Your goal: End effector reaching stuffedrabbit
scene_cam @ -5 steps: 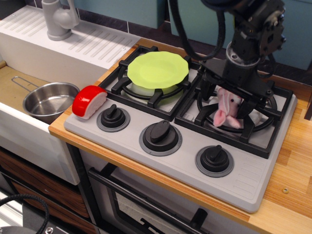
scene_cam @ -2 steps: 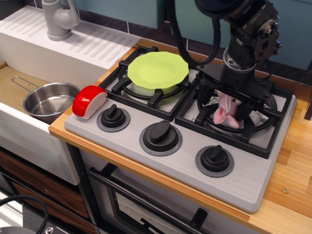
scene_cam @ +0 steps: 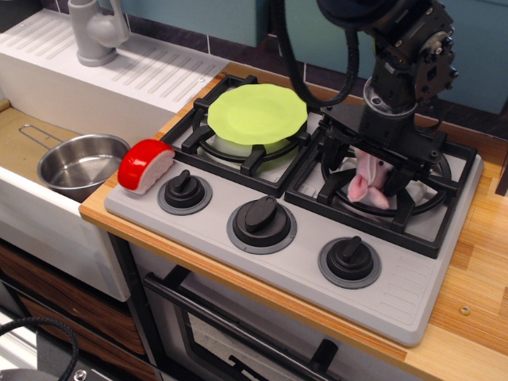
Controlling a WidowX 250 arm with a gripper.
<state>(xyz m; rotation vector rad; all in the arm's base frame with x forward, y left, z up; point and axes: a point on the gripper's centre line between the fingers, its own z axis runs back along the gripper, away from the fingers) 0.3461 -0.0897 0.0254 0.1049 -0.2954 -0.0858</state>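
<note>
The stuffedrabbit (scene_cam: 368, 182), pale pink and white with floppy pink ears, lies on the grate of the right burner of the toy stove (scene_cam: 397, 295). The end effector (scene_cam: 371, 169), black with dark fingers on a bulky cabled arm, hangs directly over it. Its jaws are spread, with one finger (scene_cam: 333, 159) on the rabbit's left and the other on its right, so the toy sits between them. The rabbit's top is hidden by the gripper body. I cannot tell whether the fingers touch the toy.
A lime green plate (scene_cam: 257, 113) rests on the left burner. A red-and-white sushi toy (scene_cam: 145, 165) sits at the stove's front left corner. A steel pot (scene_cam: 82, 164) lies in the sink, below a grey faucet (scene_cam: 95, 32). Three black knobs (scene_cam: 261, 224) line the front.
Over the last second the gripper came down a little and shifted slightly left around the rabbit. Nothing has visibly moved in the last 0.4 s.
</note>
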